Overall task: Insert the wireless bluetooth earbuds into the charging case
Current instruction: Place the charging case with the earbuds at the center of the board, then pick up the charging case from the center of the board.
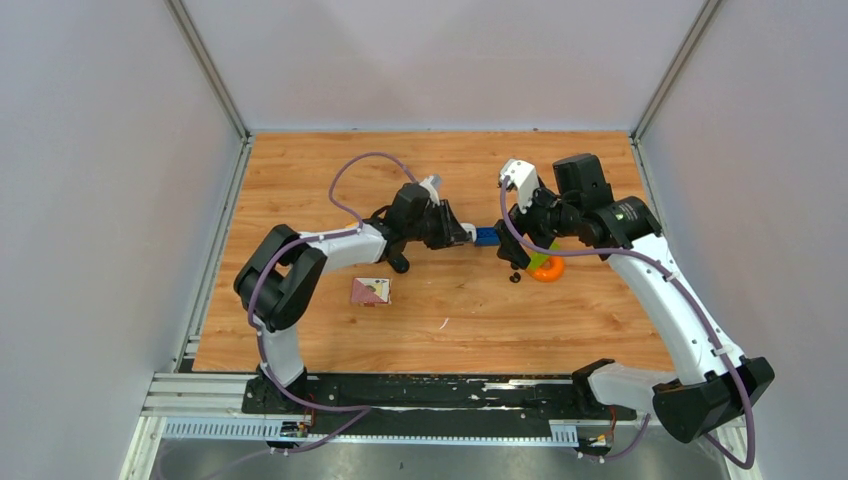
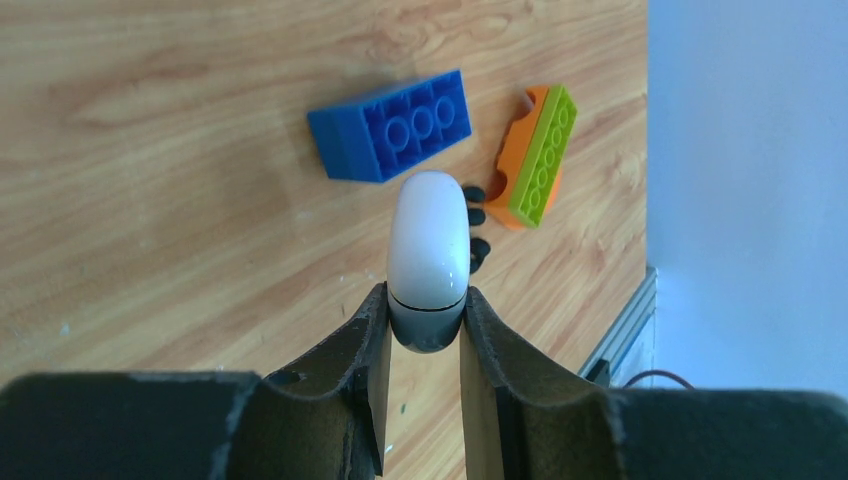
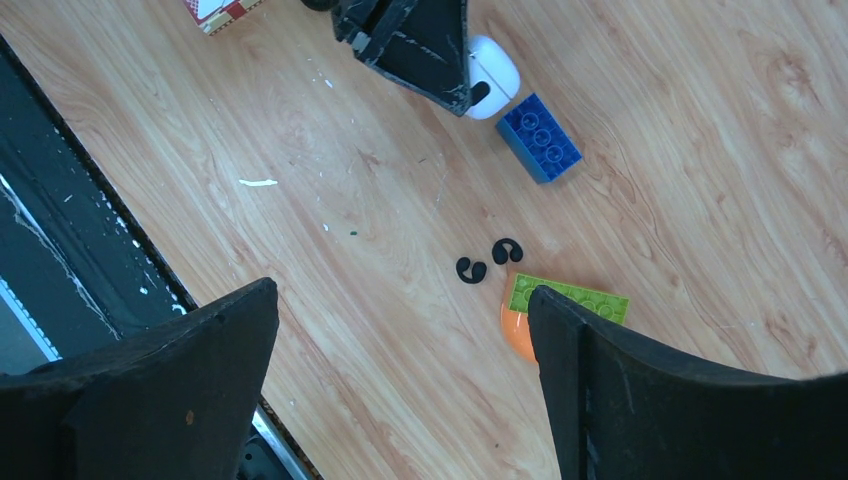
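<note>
My left gripper is shut on the white charging case and holds it well above the table. The case's seam shows and its lid looks shut. The case also shows in the right wrist view, at the tips of the left fingers. No white stemmed earbuds show in any view. Two tiny black curled pieces lie on the wood near the case. My right gripper is open and empty, high above these pieces. In the top view the left gripper and right gripper nearly face each other.
A blue brick lies just beyond the case. A green brick on an orange piece lies under the right gripper. A small printed card lies left of centre. A thin white sliver lies nearer the front rail.
</note>
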`<act>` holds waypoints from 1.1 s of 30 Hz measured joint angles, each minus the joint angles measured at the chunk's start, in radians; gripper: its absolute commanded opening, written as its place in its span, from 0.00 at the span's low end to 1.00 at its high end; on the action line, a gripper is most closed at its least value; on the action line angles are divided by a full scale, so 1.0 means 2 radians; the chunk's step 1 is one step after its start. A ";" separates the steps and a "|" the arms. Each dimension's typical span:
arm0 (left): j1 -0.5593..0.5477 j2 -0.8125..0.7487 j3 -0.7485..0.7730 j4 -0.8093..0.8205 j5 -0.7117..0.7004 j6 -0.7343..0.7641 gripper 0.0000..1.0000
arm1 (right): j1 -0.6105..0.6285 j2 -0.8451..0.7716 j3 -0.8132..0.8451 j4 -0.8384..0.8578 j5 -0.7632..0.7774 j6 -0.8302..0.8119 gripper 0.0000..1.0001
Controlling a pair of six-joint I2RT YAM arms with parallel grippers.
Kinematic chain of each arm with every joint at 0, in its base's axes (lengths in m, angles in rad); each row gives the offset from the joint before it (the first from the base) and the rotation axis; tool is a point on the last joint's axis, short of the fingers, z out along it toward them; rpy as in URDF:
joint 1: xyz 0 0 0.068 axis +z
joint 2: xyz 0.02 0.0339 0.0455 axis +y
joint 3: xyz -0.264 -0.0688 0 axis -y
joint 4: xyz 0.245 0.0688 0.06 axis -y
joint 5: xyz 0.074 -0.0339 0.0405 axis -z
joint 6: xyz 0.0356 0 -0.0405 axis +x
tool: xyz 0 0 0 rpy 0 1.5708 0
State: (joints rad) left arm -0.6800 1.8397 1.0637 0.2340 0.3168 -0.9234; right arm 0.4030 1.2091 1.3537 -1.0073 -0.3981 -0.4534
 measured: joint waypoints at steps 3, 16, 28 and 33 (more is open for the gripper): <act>0.001 0.014 0.041 -0.039 -0.007 0.013 0.36 | 0.000 -0.001 0.000 0.000 -0.001 0.000 0.95; 0.004 0.047 0.071 -0.164 -0.026 0.039 0.94 | -0.001 -0.001 -0.001 -0.001 -0.002 -0.001 0.95; 0.005 -0.146 -0.015 -0.282 -0.104 0.072 1.00 | -0.006 -0.016 -0.015 -0.012 0.000 -0.021 0.96; 0.007 -0.362 -0.078 -0.303 -0.123 0.113 1.00 | -0.007 -0.026 -0.021 -0.014 -0.007 -0.025 0.95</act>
State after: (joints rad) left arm -0.6662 1.1152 0.9077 -0.3710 0.0715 -0.6983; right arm 0.3893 1.1564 1.3109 -1.0359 -0.4129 -0.5037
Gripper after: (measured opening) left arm 0.997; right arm 0.960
